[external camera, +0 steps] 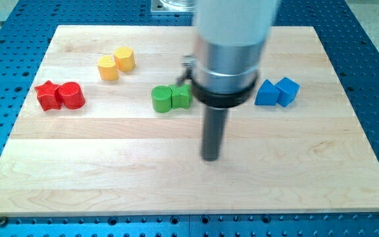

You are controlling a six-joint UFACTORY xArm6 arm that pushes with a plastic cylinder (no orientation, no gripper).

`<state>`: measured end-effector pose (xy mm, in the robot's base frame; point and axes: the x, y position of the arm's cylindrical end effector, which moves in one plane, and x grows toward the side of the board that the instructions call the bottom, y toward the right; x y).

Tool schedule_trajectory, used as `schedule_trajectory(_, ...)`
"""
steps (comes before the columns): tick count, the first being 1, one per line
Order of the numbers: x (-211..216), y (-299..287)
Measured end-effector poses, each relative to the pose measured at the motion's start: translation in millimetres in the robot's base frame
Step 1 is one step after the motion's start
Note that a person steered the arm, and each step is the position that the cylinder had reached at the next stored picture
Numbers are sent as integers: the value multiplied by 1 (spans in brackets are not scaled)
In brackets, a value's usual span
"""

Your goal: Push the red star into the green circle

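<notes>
The red star (46, 95) lies at the view's left on the wooden board (110, 171), touching a red circle (72, 95) on its right. The green circle (161, 99) sits near the middle, touching a second green block (181, 97) on its right, whose shape is partly hidden by the arm. My tip (210, 158) rests on the board below and to the right of the green blocks, far to the right of the red star.
Two yellow blocks (108, 67) (124, 58) sit side by side at the upper left. Two blue blocks (266, 93) (287, 90) sit at the right. The arm's wide body (232, 46) hides part of the board's top middle.
</notes>
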<state>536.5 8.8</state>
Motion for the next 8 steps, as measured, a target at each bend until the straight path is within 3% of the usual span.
schedule_trajectory(2, -11, -213)
schedule_trajectory(3, -50, -264)
schedule_trajectory(4, -97, -281)
schedule_trajectory(6, -134, -300)
schedule_trajectory(7, -137, -221)
schedule_trajectory(8, -137, -184)
